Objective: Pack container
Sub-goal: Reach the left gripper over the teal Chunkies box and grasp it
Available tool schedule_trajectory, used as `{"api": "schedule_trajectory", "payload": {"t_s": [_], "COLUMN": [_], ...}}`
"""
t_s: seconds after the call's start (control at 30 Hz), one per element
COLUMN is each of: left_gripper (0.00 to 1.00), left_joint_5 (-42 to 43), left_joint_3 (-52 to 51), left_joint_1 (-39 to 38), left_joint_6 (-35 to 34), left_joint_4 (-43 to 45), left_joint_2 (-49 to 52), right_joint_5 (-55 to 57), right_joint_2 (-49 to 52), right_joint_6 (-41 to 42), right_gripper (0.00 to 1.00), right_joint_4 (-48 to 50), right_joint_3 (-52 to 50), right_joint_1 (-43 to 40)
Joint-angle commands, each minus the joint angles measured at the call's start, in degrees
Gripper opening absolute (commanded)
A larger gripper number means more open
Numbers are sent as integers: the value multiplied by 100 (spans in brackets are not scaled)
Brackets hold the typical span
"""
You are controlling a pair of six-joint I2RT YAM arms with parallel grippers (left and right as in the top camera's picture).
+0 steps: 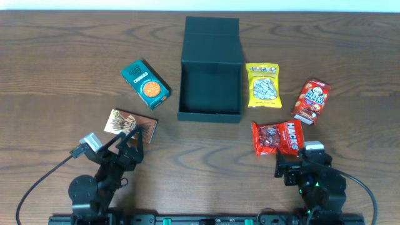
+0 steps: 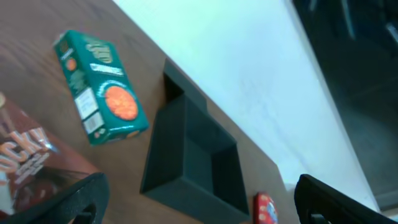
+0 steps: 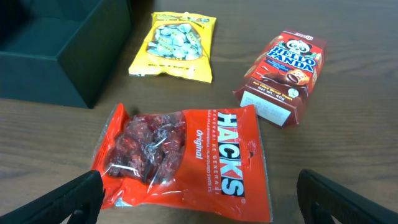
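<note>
The left gripper is spread wide. In its wrist view its black fingers sit at the two lower corners with nothing pinched between them. Just ahead of it on the brown wooden table lies a flat brown snack box with gold lettering, of which that view catches only a corner. Farther out lies a small teal cardboard cookie box with an orange biscuit print, flat and at an angle.

The right gripper is also spread. Its fingers flank the near end of a red plastic bag with a clear window, without pinching it. This wrist view makes the print readable: HACKS on the red bag, and Hello Panda on the dark red cardboard box to the right. A yellow plastic candy bag lies beyond them.

The dark teal-green matte rectangular container stands at mid-table, on the far side. The cookie box is on its left and the yellow bag is just beside its right wall. It is open and its mouth faces up. The hinged lid is thrown back on the far side, so box and lid together run lengthwise away from the arms. Only the overhead view shows this whole line and both arms. The right wrist view sees just a near corner. The left wrist view looks obliquely into the box and catches a small red item past it, too small to tell what it is.
</note>
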Motion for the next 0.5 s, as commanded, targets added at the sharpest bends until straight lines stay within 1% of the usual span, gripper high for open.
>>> {"api": "schedule_trajectory", "payload": {"t_s": [0.0,0.1,0.2,0.33,0.47], "left_gripper": [97,96,96,96,96], "left_joint_5": [-221,-315,-446,-774,-1086], "left_joint_3": [61,396,966,2074,3303], "left_joint_1": [-24,-24,-24,-26,-55], "left_joint_6": [-107,35,455,846,817], "left_joint_4": [17,20,17,-50,-380], "left_joint_2": [702,1784,2883,4542,6061], "right_joint_5": [68,68,68,68,68], "right_joint_2": [-42,-42,-42,-42,-42], "right_joint_6": [52,52,52,52,52], "right_gripper": [99,99,99,99,99], "right_joint_4": [-11,-11,-11,-11,-11], "right_joint_3": [-50,-50,-50,-50,-50], "right_joint_1": [-50,-50,-50,-50,-50]}}
